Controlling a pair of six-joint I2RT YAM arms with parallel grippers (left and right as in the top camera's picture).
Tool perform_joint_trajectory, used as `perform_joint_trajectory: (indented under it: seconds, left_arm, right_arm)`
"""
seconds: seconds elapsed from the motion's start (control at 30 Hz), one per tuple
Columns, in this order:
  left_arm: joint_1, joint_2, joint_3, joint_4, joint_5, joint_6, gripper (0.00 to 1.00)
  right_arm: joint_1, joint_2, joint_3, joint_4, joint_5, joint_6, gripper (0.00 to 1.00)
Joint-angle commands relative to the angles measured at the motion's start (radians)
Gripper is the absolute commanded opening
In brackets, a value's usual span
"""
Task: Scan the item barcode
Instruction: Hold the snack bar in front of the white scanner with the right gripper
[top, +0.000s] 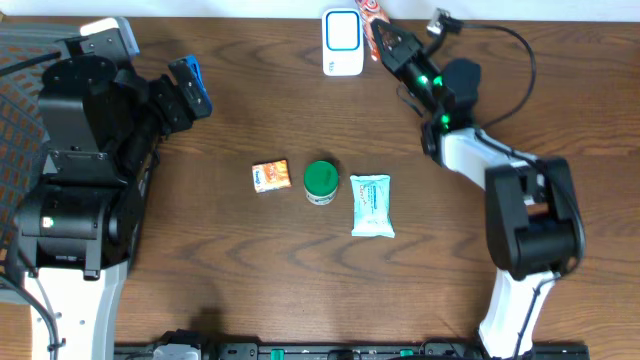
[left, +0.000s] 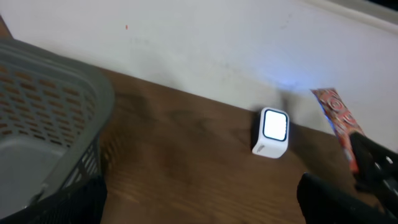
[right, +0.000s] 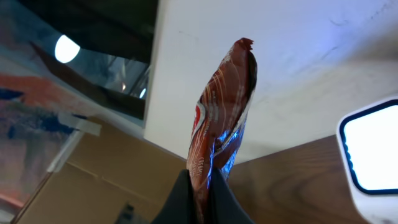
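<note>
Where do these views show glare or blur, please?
Left wrist: the white box scanner has a blown-out screen, and the whole frame is soft. Right wrist: its panel glares too, with a blue sheen on the red patterned foil packet. Overhead: sharp except for the blurred right arm, evenly lit.

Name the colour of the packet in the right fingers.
Red packet with pale markings; clearest in right wrist view.

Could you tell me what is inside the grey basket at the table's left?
The grey basket shows, in its visible corner, only bare floor and mesh wall, no item. The rest lies out of frame or under the left arm.
</note>
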Motion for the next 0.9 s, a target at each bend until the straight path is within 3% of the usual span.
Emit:
perform_joint_trajectory:
  seconds: [0.0,0.5,0.87]
  left_arm:
    - [0.005,0.010,0.011,-0.008,-0.014,0.010,0.98]
    - [0.005,0.013,0.011,-0.011,-0.014,0.010,0.98]
    - [0.005,0.013,0.011,-0.012,-0.014,0.010,0.98]
  right_arm:
    - [-0.007,0.108,0.113,-0.058,-0.048,0.013,0.01]
    - [0.000,0.333,0.163,-0.143,-0.029,-0.005,0.01]
    - [-0.033,0.311,0.169,-0.157,-0.166,-0.117,0.01]
